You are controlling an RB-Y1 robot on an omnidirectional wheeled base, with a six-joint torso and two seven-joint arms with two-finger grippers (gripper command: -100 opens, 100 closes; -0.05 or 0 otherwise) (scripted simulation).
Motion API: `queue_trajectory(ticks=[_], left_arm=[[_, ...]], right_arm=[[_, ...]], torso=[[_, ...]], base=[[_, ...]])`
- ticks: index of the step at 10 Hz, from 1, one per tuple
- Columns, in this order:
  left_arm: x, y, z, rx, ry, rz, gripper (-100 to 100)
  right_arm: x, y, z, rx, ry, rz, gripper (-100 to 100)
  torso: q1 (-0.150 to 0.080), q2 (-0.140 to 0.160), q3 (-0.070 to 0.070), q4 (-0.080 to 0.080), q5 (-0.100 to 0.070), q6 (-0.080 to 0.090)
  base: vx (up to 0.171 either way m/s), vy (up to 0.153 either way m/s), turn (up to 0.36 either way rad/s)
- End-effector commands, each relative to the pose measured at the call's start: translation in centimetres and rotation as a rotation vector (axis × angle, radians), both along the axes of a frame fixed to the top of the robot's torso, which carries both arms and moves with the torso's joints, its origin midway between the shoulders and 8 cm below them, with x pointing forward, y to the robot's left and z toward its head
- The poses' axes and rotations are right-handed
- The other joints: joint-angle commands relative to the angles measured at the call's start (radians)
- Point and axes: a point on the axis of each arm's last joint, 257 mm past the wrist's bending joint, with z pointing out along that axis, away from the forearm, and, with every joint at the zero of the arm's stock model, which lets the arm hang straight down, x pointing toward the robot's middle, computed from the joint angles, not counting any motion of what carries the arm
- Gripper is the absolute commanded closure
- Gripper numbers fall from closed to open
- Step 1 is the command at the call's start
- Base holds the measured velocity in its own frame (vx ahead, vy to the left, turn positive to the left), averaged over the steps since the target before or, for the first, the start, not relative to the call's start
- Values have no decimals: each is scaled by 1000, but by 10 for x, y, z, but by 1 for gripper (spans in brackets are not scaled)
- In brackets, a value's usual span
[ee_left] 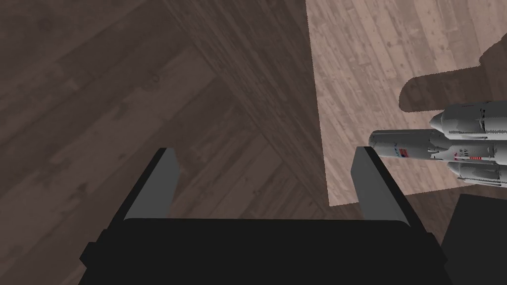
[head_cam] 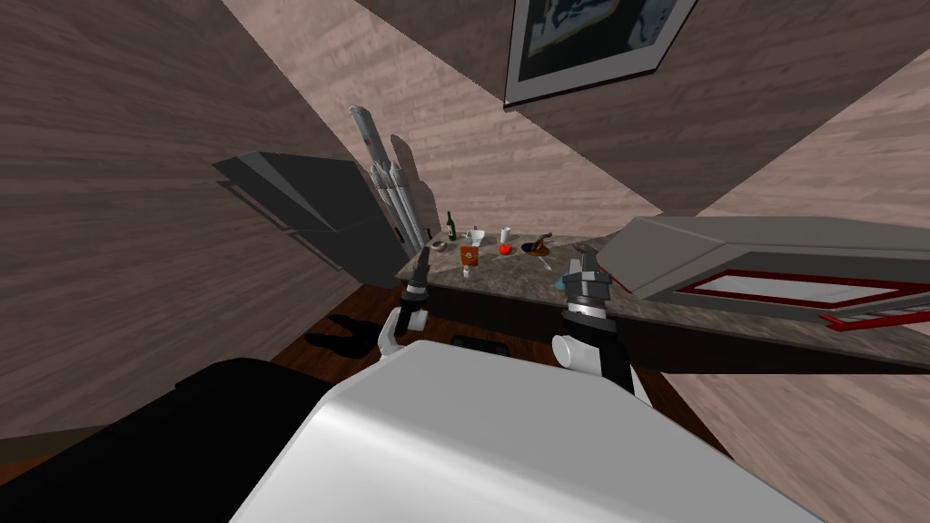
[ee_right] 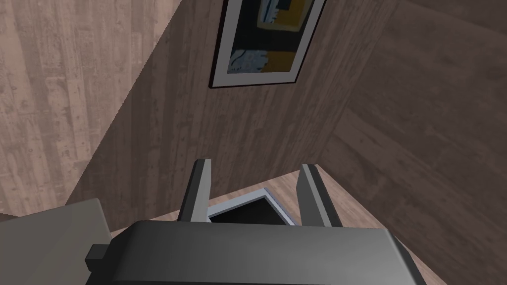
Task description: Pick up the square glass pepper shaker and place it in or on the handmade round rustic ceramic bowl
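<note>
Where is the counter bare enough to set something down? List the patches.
Bare: the front strip between the small shaker and the right pincer, and the counter edge before the grey appliance. Crowded: the back row from green bottle to red fruit.

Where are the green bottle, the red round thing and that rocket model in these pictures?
green bottle (head_cam: pixel 451 231): head view, on its body.
red round thing (head_cam: pixel 505 248): head view, on its middle.
rocket model (ee_left: pixel 421 147): left wrist view, on its central grey tube.
</note>
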Motion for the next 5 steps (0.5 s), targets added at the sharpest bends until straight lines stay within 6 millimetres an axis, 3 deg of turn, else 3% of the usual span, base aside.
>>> queue_trajectory(ticks=[1,5], left_arm=[[9,-5,-14,38,20,-2,-100],[27,-13,-41,108,58,-4,-100]], right_arm=[[0,0,0,0,0,0,0],[0,0,0,0,0,0,0]], torso=[[0,0,0,0,0,0],[-1,0,0,0,0,0]], base=[[21,-35,19],[22,-36,18]])
